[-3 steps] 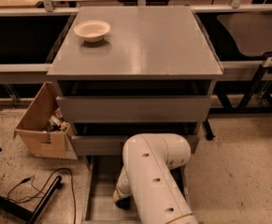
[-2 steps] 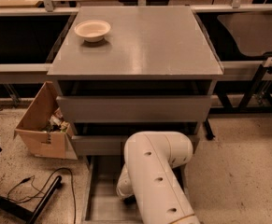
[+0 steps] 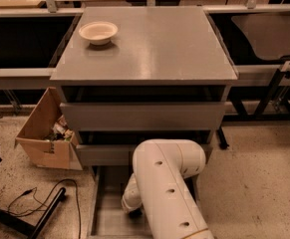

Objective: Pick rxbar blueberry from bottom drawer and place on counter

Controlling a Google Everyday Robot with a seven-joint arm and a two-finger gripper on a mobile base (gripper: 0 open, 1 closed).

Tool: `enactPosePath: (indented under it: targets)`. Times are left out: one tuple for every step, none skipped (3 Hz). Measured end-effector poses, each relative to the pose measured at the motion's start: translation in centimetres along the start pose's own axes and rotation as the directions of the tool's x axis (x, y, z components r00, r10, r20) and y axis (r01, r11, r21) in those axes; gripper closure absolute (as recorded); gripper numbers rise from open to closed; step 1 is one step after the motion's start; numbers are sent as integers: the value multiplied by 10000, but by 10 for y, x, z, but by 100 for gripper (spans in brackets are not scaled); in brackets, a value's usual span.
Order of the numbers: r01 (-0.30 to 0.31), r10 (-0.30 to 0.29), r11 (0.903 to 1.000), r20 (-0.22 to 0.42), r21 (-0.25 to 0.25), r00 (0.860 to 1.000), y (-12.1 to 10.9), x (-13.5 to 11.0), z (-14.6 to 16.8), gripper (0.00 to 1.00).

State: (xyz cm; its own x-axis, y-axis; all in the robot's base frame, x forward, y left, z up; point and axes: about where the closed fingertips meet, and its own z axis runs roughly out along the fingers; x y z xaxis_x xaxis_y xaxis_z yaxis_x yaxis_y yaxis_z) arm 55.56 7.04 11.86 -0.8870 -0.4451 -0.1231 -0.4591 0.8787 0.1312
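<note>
The bottom drawer (image 3: 108, 222) is pulled open at the foot of the grey cabinet, and its bare grey floor shows at the left. My white arm (image 3: 167, 193) reaches down into it from the front. My gripper (image 3: 134, 212) shows only as a dark tip low inside the drawer, mostly covered by the arm. The rxbar blueberry is hidden from view. The counter (image 3: 154, 44) is the cabinet's smooth grey top.
A pale bowl (image 3: 98, 32) sits at the counter's back left. The two upper drawers (image 3: 142, 115) are shut or nearly so. An open cardboard box (image 3: 45, 133) with clutter stands on the floor at the left. A black cable (image 3: 45, 203) lies on the floor.
My arm has edged slightly up and to the right over the open drawer. Nothing else has moved.
</note>
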Motion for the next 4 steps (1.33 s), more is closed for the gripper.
enactPosePath:
  targets:
    - [321,-318,9963,43,-795,9995,26,-8,-43,100]
    - [1038,-1024,9914,205,-793,9945,29,-16,-117,100]
    - [1628,-1621,9858,193,-410,9866,31,-11,-195,100]
    - [1700,-1704,9853,238,167,9851,34,-15,-276,100]
